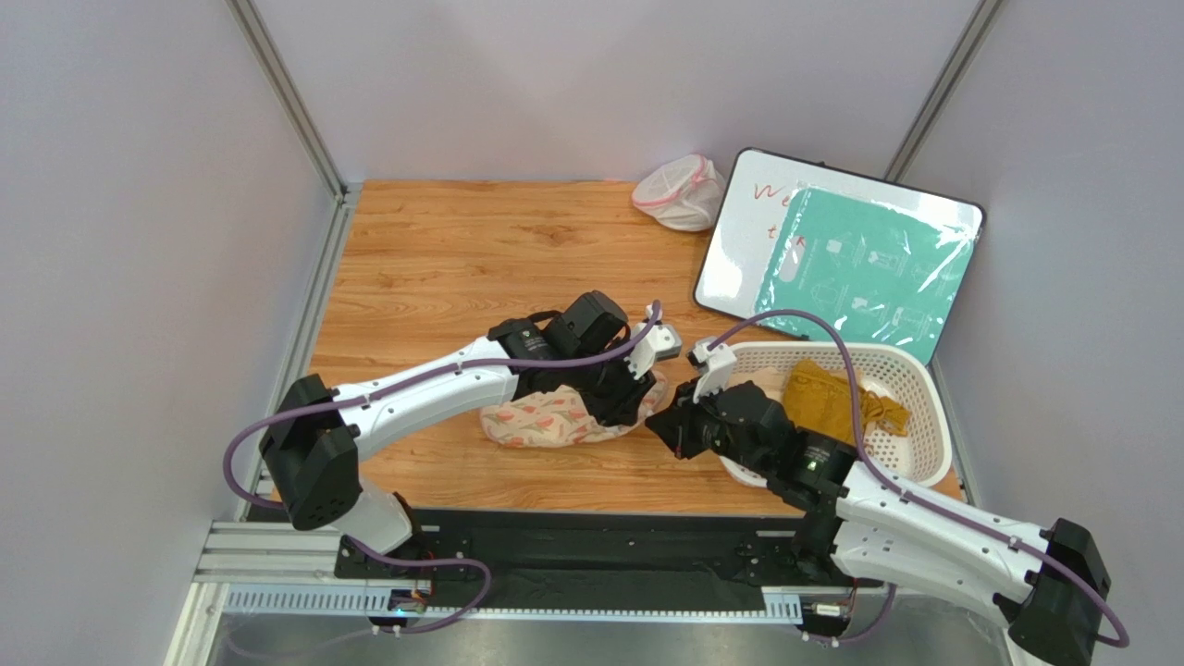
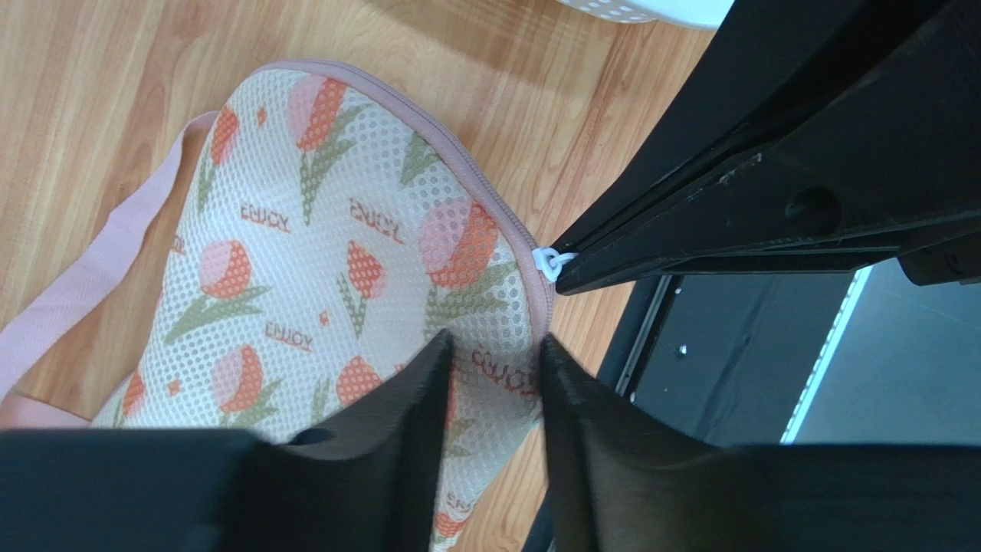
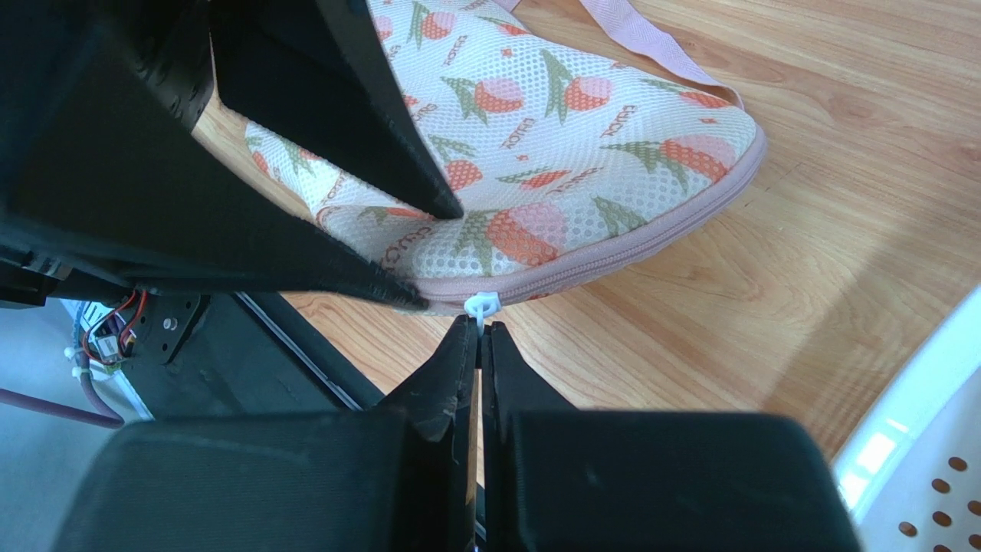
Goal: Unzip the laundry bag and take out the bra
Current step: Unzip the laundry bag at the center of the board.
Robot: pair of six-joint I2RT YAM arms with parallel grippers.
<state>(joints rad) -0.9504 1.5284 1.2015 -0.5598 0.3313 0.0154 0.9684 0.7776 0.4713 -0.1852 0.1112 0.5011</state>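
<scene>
Your laundry bag (image 1: 556,416) sits near the table (image 1: 445,250) front edge
Right gripper (image 3: 480,328) pinches shut on the white zipper pull (image 3: 484,305); left gripper (image 2: 493,351) straddles the bag's edge, clamped or not you can't tell

Our top external camera looked down from above and behind the arm bases, far enough off to take in the whole wooden table (image 1: 445,236) and both arms. Our left wrist camera sat just behind the left gripper (image 2: 489,345), facing steeply down, very near the laundry bag (image 2: 322,265). Our right wrist camera looked along the right gripper (image 3: 480,328) from the opposite side, equally near. Both wrist views shared the bag's zipped pink edge and the white zip pull (image 2: 554,262), and each showed the other arm's fingers (image 3: 345,104). The overhead view held that spot at its centre.
</scene>
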